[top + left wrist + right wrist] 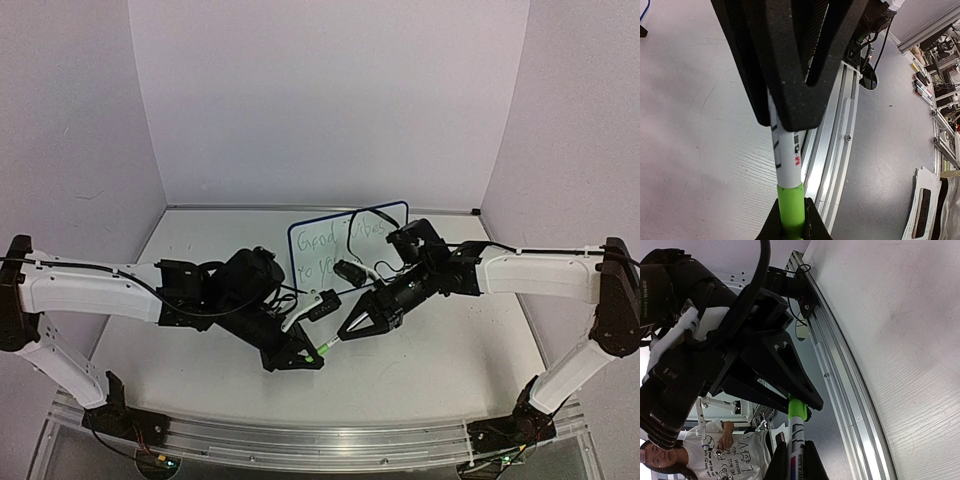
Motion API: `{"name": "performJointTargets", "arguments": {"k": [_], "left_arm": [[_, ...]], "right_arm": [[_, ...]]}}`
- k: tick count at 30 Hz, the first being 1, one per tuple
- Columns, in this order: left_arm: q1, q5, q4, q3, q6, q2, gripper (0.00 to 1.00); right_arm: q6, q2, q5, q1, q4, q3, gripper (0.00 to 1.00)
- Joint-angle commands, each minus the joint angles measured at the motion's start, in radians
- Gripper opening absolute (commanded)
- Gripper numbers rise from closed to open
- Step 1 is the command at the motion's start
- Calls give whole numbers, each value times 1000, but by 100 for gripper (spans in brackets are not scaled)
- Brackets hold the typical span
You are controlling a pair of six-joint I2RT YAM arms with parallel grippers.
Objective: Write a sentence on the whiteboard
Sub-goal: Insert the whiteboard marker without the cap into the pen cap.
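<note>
Blue-rimmed white whiteboard (pixel 325 224), green handwritten sentence (pixel 318 241) in two lines

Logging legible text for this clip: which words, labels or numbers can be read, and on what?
"Good vibes": green handwriting, top line on the whiteboard.
"to yo": second line there; the rest is hidden.
Marker: printing on the barrel, too blurred to read.
T-shirt beyond the table: printing too small to read.
</note>
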Motion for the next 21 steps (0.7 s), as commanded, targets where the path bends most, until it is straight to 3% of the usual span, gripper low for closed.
{"name": "performJointTargets", "arguments": {"k": [1,11,16,18,21], "left_arm": [[28,-20,333,99,-13,3,0],[50,6,350,121,10,6,0],[52,-22,264,108,34,-2,1],[55,-76,223,74,36,-26,11],[71,-160,172,-7,4,-77,41]], "right_arm": [[-16,13,-58,75,97,18,0],[-21,23,-48,105,101,28,0],[-19,-15,107,94,87,39,0],[-19,-31,166,63,73,27,0],[-12,-73,234,-31,50,-11,0]]}}
